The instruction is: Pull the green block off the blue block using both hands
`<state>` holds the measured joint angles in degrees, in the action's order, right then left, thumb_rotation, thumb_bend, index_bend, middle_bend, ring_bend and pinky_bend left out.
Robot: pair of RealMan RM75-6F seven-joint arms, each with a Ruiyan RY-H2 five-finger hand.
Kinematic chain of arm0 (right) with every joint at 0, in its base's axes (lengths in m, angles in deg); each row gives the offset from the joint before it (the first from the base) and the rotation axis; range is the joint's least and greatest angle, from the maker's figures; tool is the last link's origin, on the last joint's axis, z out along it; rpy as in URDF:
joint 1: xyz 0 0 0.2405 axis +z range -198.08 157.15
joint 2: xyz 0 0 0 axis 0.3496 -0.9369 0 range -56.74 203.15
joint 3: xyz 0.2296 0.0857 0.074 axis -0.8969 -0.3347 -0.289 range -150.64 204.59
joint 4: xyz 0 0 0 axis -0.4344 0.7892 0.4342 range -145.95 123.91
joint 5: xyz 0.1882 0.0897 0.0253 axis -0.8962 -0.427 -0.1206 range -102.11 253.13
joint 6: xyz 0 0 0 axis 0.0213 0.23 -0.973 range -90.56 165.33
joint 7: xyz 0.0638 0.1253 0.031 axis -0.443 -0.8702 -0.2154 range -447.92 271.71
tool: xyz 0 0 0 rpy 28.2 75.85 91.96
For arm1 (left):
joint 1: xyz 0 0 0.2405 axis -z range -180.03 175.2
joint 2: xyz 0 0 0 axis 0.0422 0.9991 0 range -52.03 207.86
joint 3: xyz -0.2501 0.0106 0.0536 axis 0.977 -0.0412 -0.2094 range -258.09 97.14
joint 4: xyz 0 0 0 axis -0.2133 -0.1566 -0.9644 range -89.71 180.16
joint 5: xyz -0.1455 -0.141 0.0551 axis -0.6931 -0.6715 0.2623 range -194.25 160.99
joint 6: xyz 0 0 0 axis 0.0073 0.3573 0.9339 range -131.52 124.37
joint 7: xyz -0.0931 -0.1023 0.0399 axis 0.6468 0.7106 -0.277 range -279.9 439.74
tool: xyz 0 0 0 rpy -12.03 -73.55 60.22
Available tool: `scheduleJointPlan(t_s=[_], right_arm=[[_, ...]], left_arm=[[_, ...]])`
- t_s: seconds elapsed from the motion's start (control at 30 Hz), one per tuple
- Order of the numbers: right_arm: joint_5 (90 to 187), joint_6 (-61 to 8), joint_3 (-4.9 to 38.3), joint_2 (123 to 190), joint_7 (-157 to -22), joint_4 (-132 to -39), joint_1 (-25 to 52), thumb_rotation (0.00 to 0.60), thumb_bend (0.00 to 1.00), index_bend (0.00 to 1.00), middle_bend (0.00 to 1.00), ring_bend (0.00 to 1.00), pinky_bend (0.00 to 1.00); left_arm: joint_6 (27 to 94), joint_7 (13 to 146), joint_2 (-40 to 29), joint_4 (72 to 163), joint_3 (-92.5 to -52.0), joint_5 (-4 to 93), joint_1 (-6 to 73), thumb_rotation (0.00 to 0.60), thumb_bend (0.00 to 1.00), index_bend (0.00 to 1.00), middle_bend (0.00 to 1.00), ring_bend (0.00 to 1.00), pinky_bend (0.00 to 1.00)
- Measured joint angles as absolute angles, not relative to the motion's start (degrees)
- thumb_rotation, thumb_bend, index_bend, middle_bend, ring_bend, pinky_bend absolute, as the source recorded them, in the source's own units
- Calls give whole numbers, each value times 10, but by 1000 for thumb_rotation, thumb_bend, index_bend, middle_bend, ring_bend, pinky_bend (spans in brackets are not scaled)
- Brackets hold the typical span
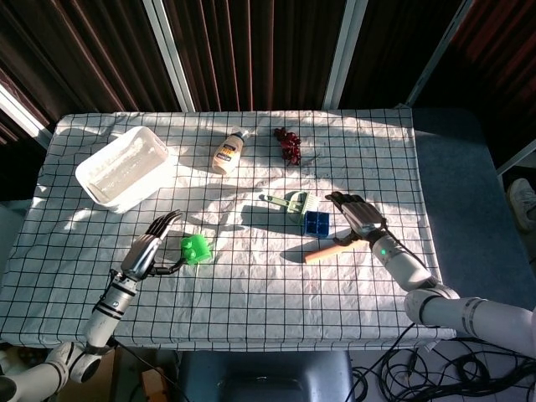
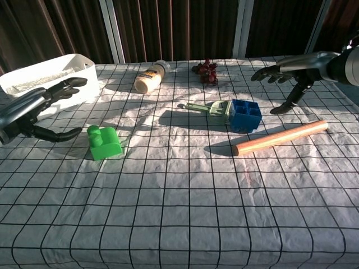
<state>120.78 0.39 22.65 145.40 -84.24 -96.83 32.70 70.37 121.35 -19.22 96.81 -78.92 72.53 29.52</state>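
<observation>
The green block (image 1: 197,248) (image 2: 104,143) lies alone on the checked cloth at the left. My left hand (image 1: 149,254) (image 2: 39,109) hovers just left of it, fingers spread, holding nothing. The blue block (image 1: 316,223) (image 2: 244,115) rests on the cloth at the right, against the green brush (image 1: 290,202) (image 2: 211,109). My right hand (image 1: 356,216) (image 2: 286,70) is just right of the blue block, fingers spread and holding nothing. The two blocks are far apart.
A wooden rolling pin (image 1: 331,248) (image 2: 280,137) lies in front of the blue block. A white bin (image 1: 126,167) (image 2: 47,77) stands at the far left. A bottle (image 1: 227,152) (image 2: 150,77) and a bunch of grapes (image 1: 288,144) (image 2: 206,70) lie at the back.
</observation>
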Motion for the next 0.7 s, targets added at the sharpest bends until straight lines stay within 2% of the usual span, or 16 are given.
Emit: scheduleJointPlan(t_s=[0.17,0.33,0.5,0.6,0.7], right_arm=[[1297,-98,240,1405,-843,-1031,262,600,204,0,0,0,0],[1361,-292,279,1363,-780,-1084,154,600,204,0,0,0,0],[1416,-505,312,1359,-756,-1093,1,600,203,0,0,0,0],[1438,-575,322,1368,-780,-1069,-83,600,203,0,0,0,0],[1448,-588,326,1370,-796,-1044,-117,600,203,0,0,0,0]], left_arm=[[751,1119,-121,1033,-794,721,259,600,370,16,0,0,0],[778,932,-22,1163,-797,664,195,600,376,0,0,0,0],[853,783,37,1273,-797,597,98,600,374,0,0,0,0],[890,768,57,1293,-801,590,56,600,374,0,0,0,0],[890,781,71,1303,-807,607,48,600,374,0,0,0,0]])
